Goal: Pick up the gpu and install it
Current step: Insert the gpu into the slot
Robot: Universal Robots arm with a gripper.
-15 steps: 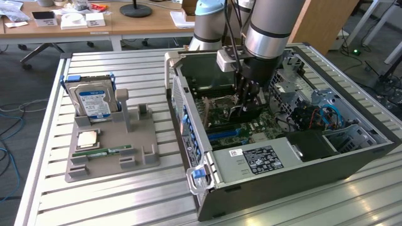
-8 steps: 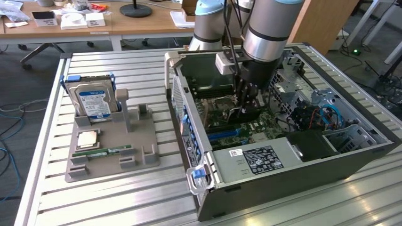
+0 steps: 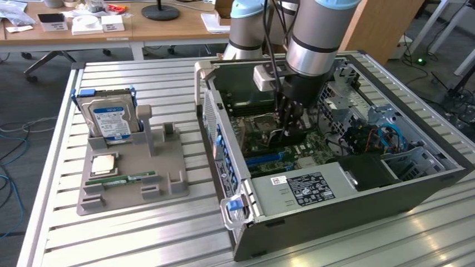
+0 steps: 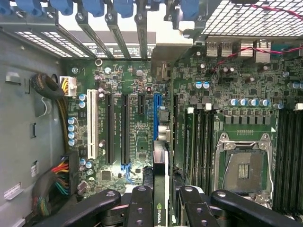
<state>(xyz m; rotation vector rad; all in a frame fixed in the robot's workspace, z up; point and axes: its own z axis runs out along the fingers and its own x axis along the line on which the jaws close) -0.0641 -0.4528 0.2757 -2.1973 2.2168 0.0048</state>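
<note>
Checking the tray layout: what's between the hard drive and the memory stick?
A square silvery chip, lying on the tray between drive and stick, in the exterior view.

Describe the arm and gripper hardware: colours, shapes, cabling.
The arm is a silver-grey cylinder with pale blue joint caps. Black cables run down it past a white box. The gripper is black, with bolted linkage fingers.

On the bench (image 3: 133, 245), the parts holder (image 3: 159, 161) sits at the exterior view's left and the computer case (image 3: 334, 211) at its right. On the holder, the hard drive (image 3: 110, 119) stands at the back, with the processor chip (image 3: 102, 163) and memory stick (image 3: 120, 179) lying before it. Inside the case, the claw (image 3: 290, 133) holds the gpu (image 4: 160, 170) edgewise over the motherboard (image 4: 137, 127).
</note>
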